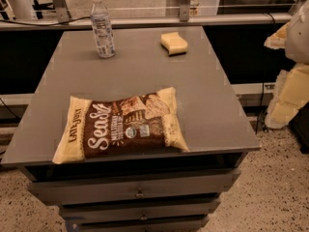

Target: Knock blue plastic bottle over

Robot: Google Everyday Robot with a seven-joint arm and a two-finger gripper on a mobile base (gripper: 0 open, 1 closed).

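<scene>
Upper left of frame: blue plastic bottle (102, 28) upright near grey table's (212, 105) far corner. Gripper (286, 98) at right edge, beside the table, well apart from bottle; it's fully open. Snack bag (123, 124) flat at centre, sponge (174, 43) upper centre.

You've got the bottle (102, 30) standing back-left on the bench (207, 95), sponge (174, 43) to its right, snack bag (120, 124) lying up front, claw (289, 66) off the bench's right side.

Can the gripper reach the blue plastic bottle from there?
Probably yes: the gripper sits right of the table, the blue plastic bottle stands upright back left, and only a low sponge lies between.
</scene>
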